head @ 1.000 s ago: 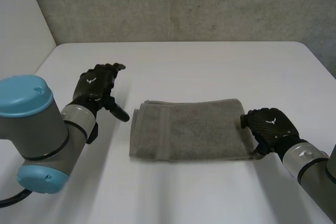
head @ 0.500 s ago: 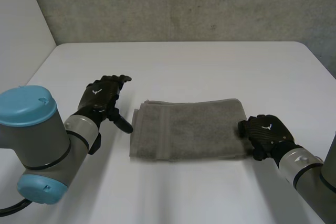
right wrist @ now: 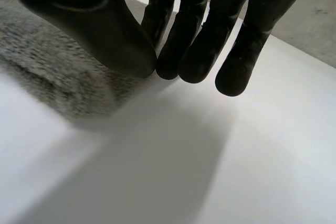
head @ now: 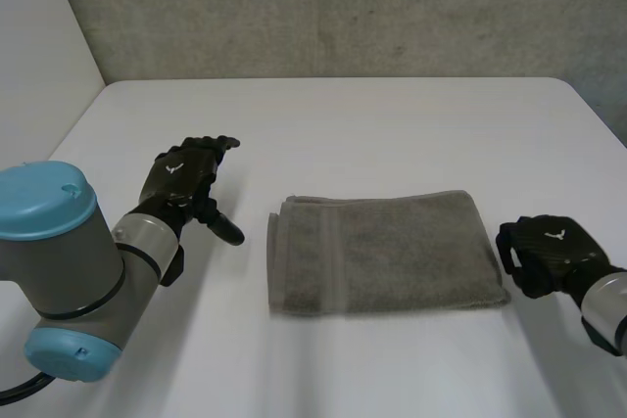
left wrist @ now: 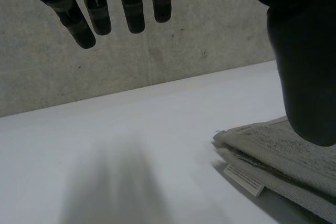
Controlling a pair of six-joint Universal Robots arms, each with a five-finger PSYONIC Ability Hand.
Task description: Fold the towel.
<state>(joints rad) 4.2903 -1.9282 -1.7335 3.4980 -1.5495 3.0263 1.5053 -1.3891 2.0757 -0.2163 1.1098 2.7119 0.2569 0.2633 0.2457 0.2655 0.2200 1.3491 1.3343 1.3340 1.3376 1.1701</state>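
The grey towel [head: 382, 252] lies folded into a flat rectangle on the white table [head: 392, 124]. My right hand [head: 547, 252] sits at the towel's right edge. In the right wrist view its thumb [right wrist: 105, 30] is closed against the fingers [right wrist: 189, 40] right at the edge of the towel [right wrist: 47, 72]. My left hand [head: 186, 178] hovers left of the towel, apart from it, with straight fingers [left wrist: 84, 24] and the thumb [left wrist: 307, 77] spread wide. The towel's left end [left wrist: 278, 150] with a small white label [left wrist: 244, 179] lies under that thumb.
A grey concrete wall [head: 343, 7] stands behind the table's far edge. Bare tabletop lies all round the towel. My left arm's blue-capped joint [head: 49, 203] fills the near left corner.
My right hand closed its fingers at the towel's right edge and moved right, and the whole towel slid right with it. The left hand shifted only slightly.
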